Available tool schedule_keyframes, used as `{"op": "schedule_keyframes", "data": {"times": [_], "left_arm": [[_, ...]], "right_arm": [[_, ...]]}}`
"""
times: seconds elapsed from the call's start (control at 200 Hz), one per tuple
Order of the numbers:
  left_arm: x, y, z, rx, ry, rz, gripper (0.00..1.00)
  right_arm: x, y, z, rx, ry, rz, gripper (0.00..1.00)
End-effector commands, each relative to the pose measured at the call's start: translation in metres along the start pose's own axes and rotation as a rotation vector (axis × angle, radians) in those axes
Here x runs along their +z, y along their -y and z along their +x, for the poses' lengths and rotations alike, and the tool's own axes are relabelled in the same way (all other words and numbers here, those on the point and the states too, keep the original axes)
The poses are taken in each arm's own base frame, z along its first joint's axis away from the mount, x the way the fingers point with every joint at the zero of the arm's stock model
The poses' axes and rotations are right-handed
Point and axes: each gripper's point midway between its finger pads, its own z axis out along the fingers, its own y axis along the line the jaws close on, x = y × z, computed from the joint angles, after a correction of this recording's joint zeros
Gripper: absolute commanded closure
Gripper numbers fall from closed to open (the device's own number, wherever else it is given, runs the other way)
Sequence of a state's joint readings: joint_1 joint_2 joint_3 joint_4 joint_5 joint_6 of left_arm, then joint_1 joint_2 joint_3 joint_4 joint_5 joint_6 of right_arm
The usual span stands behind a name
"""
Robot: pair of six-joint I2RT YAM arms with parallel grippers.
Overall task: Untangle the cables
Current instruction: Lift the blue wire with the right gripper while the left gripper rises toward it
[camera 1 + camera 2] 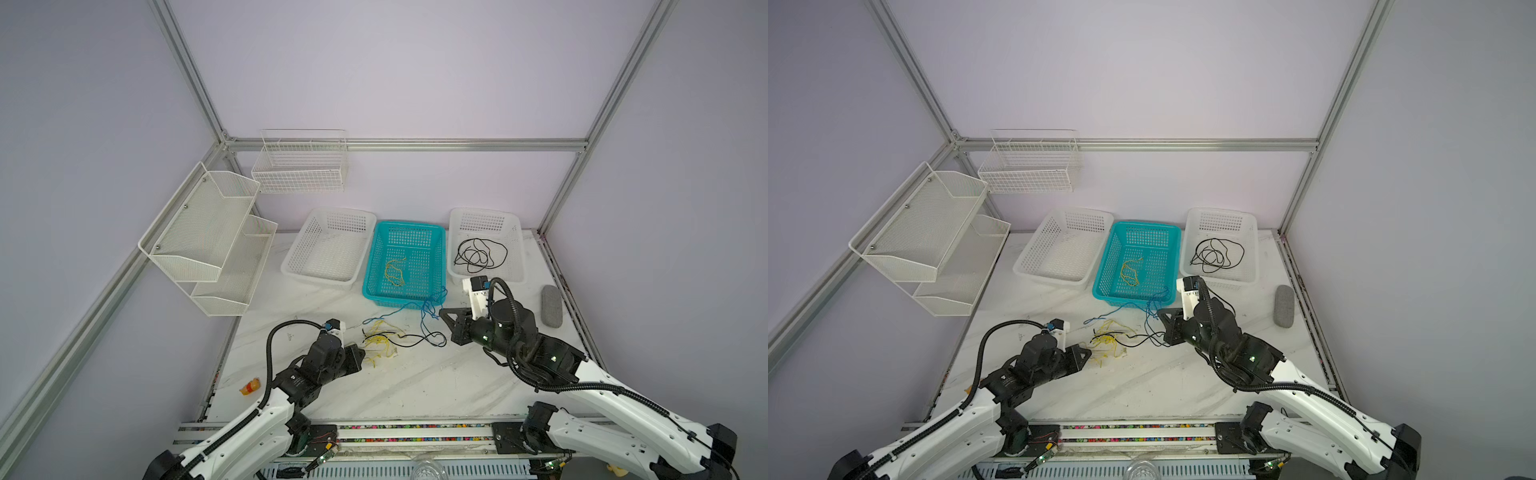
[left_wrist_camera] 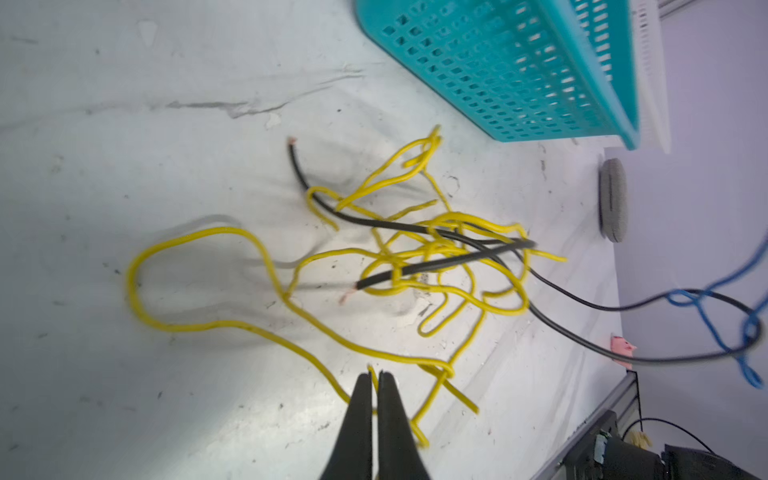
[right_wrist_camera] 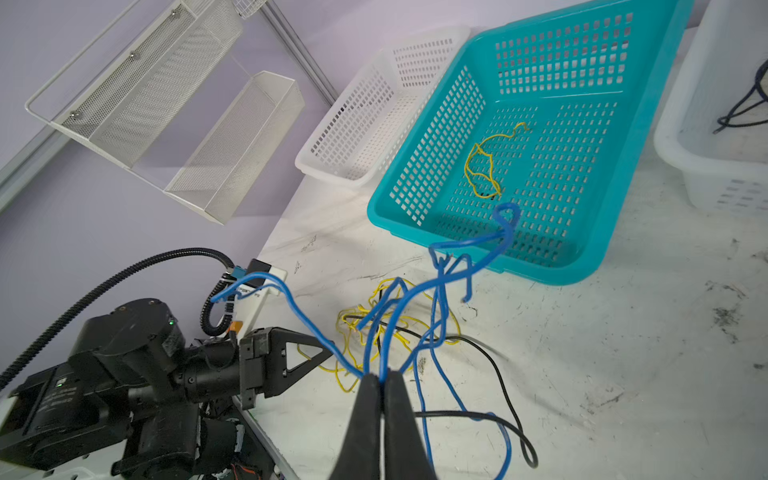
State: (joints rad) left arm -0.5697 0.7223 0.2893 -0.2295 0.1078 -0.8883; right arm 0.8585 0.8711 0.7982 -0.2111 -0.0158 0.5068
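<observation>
A tangle of yellow cables [image 1: 380, 340] [image 2: 436, 257] lies on the white table, with a black cable [image 1: 415, 341] [image 2: 415, 270] threaded through it. My left gripper [image 1: 365, 353] [image 2: 374, 376] sits at the tangle's near left edge, just above the yellow strands, holding nothing. My right gripper [image 1: 440, 311] [image 3: 382, 376] is shut on a bunch of blue cables [image 1: 430, 309] [image 3: 436, 291], held above the table in front of the teal basket. A blue loop hangs down and crosses the black cable.
The teal basket [image 1: 442, 249] holds one yellow cable [image 1: 395, 272]. A white basket [image 1: 515, 232] to its right holds a coiled black cable [image 1: 480, 253]; another white basket [image 1: 340, 212] stands to its left. A grey pad [image 1: 552, 306] lies at the right edge. Mesh shelves [image 1: 208, 237] hang on the left wall.
</observation>
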Motion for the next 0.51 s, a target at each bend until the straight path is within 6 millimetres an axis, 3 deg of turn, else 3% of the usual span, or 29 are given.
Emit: {"op": "schedule_keyframes", "data": {"times": [0.0, 0.235, 0.5], "left_arm": [[-0.027, 0.046, -0.027, 0.056, 0.078, 0.156, 0.78], [-0.068, 0.083, -0.045, 0.11, 0.16, 0.294, 0.31], [-0.109, 0.125, -0.071, 0.19, 0.219, 0.368, 0.13]], "right_arm": [[0.001, -0.013, -0.009, -0.043, 0.061, -0.069, 1.0], [0.014, 0.015, 0.004, -0.08, 0.041, 0.051, 1.0], [0.02, 0.035, 0.011, -0.147, 0.014, 0.154, 1.0]]}}
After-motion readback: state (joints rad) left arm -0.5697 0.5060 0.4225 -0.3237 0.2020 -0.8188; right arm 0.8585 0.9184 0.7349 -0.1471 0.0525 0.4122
